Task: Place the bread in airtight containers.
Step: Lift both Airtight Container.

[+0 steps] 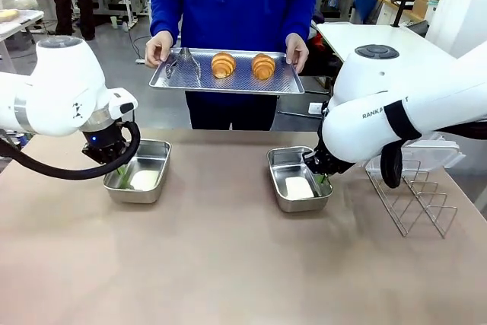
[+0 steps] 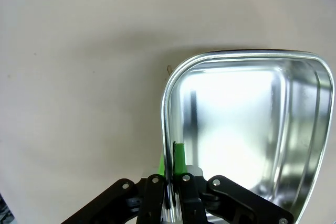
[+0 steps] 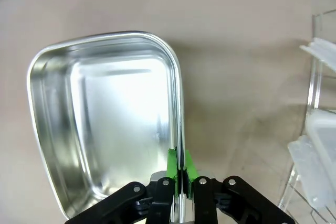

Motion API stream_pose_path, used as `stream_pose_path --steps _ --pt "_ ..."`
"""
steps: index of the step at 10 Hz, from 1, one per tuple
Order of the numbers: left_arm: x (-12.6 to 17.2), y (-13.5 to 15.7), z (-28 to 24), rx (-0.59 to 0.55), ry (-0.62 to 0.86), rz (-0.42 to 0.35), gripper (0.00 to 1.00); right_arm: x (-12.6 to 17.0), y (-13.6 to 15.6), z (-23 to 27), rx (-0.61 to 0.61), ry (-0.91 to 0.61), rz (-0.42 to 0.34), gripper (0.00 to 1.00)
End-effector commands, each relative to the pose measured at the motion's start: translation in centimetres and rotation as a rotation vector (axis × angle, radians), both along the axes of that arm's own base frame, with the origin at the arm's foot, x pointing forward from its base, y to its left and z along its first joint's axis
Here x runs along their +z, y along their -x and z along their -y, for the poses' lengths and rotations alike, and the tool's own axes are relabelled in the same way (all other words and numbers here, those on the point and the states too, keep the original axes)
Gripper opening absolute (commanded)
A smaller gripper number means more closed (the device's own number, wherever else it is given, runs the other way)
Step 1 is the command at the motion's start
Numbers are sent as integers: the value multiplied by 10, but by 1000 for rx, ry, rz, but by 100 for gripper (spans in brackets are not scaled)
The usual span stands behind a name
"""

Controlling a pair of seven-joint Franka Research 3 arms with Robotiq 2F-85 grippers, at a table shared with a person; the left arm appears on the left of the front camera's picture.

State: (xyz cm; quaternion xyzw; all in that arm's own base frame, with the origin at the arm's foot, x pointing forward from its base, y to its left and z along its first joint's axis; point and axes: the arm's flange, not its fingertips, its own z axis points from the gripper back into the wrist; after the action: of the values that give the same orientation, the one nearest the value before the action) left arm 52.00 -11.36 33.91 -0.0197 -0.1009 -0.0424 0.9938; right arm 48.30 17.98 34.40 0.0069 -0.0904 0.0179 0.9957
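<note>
Two tins are being moved for loading: left pincer [image 2: 170, 157] is clamping left tin [image 2: 294, 129] at its rim, right pincer [image 3: 180, 162] likewise right tin [image 3: 52, 93]; bread [image 1: 223, 65] is waiting beyond on tray [image 1: 243, 81].

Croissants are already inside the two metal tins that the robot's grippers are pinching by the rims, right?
Not quite. The left croissant and right croissant lie on the tray that the person holds, as the front view shows. The left gripper does pinch the left tin by its rim, and the right gripper the right tin; both tins are empty.
</note>
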Motion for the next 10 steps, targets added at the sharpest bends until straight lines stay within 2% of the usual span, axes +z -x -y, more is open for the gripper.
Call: stream_pose_path --steps 1,4,6,8,9,10 --pt "35 10 0 9 28 24 0 46 2 6 -21 17 5 0" --pt "80 32 -3 -2 107 59 0 102 9 19 -7 0 28 0" --pt "107 45 -9 6 125 88 0 120 15 28 -24 -13 28 0" --pt "114 48 -15 32 152 108 0 124 13 30 -35 -47 21 0" --pt "113 49 -20 50 154 93 0 120 16 29 -7 -73 -14 0" --pt "117 45 -6 34 118 101 0 120 18 26 -52 -6 40 0"
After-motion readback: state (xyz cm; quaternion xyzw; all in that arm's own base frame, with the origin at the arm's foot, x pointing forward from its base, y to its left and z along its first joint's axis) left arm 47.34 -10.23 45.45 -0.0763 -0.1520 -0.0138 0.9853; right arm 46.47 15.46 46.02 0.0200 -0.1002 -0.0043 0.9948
